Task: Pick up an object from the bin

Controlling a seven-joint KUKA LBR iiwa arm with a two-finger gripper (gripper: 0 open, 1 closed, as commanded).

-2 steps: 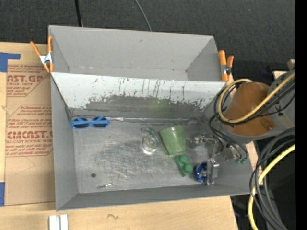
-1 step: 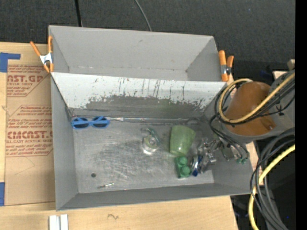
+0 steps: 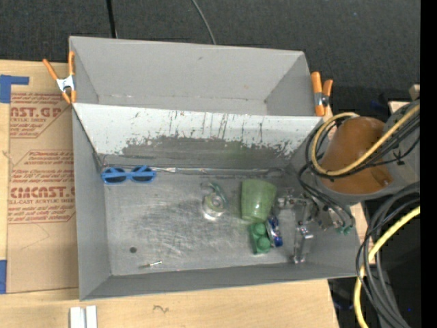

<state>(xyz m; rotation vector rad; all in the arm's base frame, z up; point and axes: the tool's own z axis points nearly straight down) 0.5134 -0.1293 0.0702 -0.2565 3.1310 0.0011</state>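
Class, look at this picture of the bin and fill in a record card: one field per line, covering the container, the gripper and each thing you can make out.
container: grey metal bin
gripper: low over the bin's right end, near the front wall
nearest to gripper: small blue piece, with a small dark green piece touching it on the left
behind those: pale green cup
middle of floor: clear round thing, left of the cup
far left: blue glasses, at the foot of the back wall

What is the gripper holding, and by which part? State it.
Cannot tell. The gripper sits just right of a small green piece and a blue piece.
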